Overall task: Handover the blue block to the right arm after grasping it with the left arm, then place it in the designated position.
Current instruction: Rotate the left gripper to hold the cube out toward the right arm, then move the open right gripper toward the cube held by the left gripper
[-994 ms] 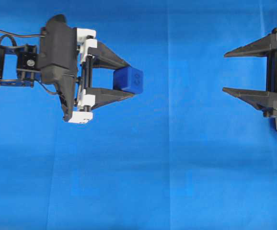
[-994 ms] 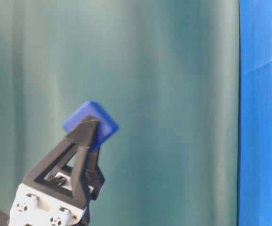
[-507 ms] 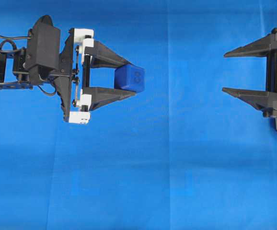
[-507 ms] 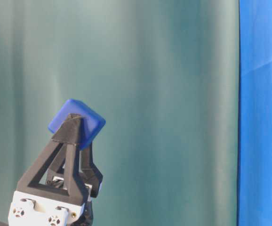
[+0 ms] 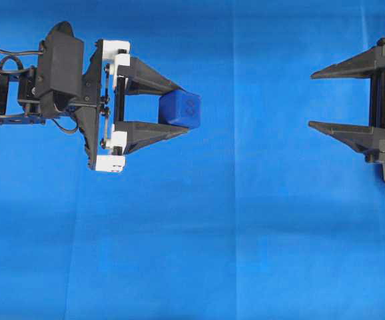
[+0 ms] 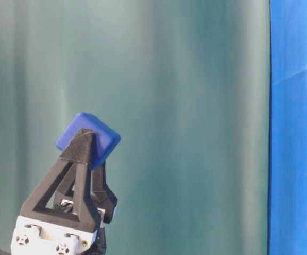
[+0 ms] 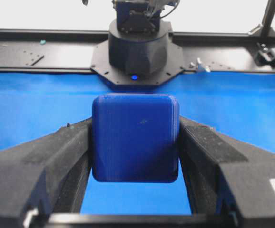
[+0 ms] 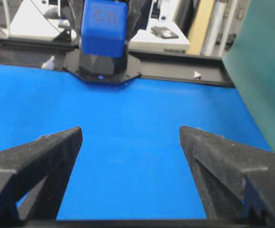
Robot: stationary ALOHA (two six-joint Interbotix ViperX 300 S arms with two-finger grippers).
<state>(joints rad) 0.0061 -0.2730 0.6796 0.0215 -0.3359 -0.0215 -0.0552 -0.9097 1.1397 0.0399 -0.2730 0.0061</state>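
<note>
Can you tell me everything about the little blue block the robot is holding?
The blue block is a small, dark blue cube with rounded edges and smooth, plastic-looking faces. One face carries faint embossed marks that cannot be read. It is pinched between the fingertips of the left end effector, whose black fingers press on two opposite sides. It is lifted above the blue cloth, touching nothing else, and sits tilted in the table-level view. It faces the open right end effector across a gap.

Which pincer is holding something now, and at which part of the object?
The left pincer holds the blue block by two opposite side faces, near its fingertips. The right pincer is open and holds nothing.
</note>
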